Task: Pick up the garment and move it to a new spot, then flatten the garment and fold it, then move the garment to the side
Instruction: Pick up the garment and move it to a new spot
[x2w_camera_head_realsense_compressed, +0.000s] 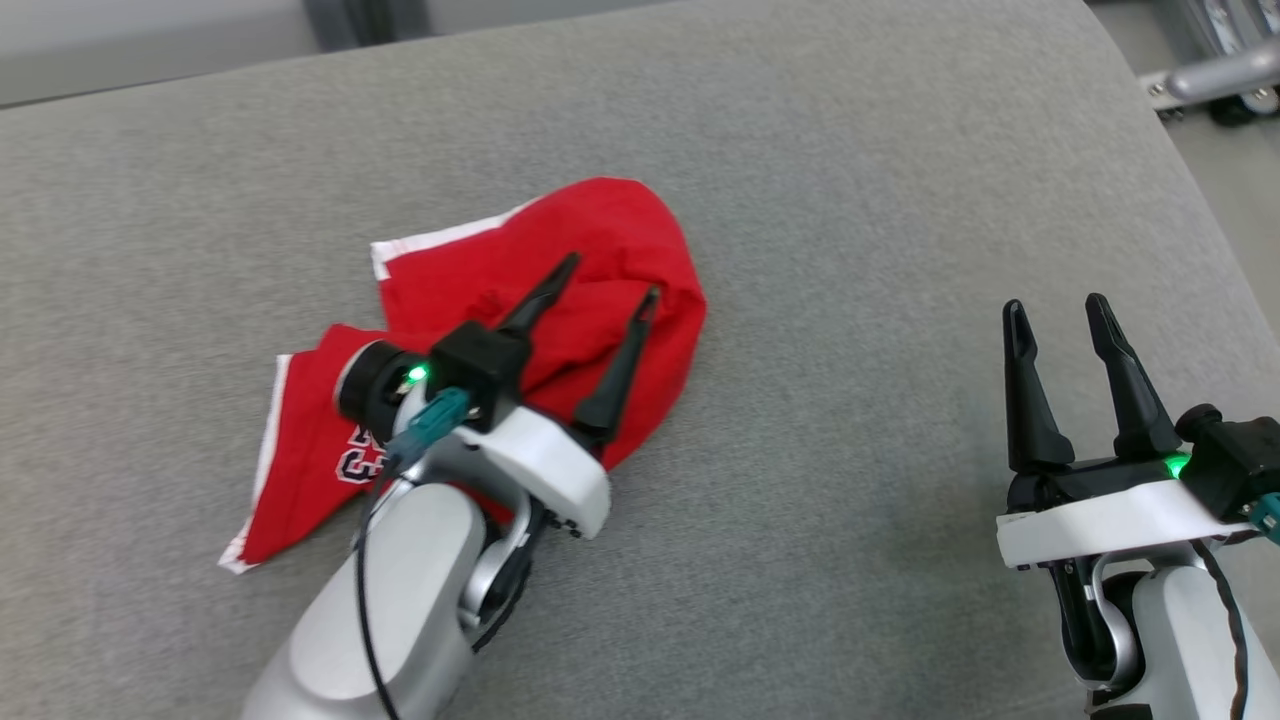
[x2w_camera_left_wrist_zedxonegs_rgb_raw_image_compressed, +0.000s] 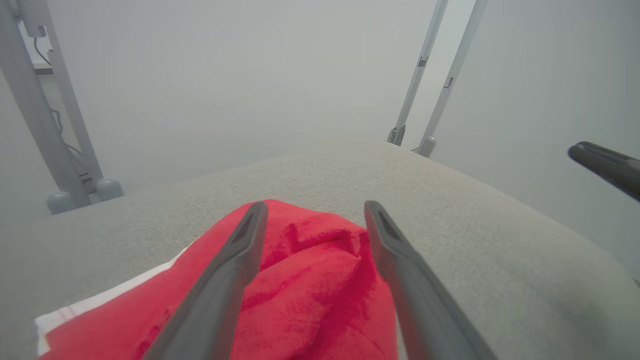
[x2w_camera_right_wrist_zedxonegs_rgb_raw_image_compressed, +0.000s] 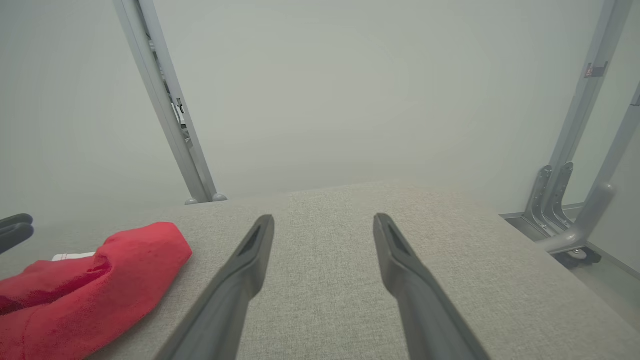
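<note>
Left claw (x2w_camera_head_realsense_compressed: 612, 276), wide apart, over crumpled red garment (x2w_camera_head_realsense_compressed: 620, 220)

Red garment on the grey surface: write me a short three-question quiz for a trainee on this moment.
1. True or false: the left gripper is shut on the red garment.
2. The right gripper hangs over: A) the garment, B) the bare grey fabric surface, C) a basket.
3. What colour is the garment's edge trim?
Key: 1 false, its fingers stand open over the cloth; 2 B; 3 white.
</note>
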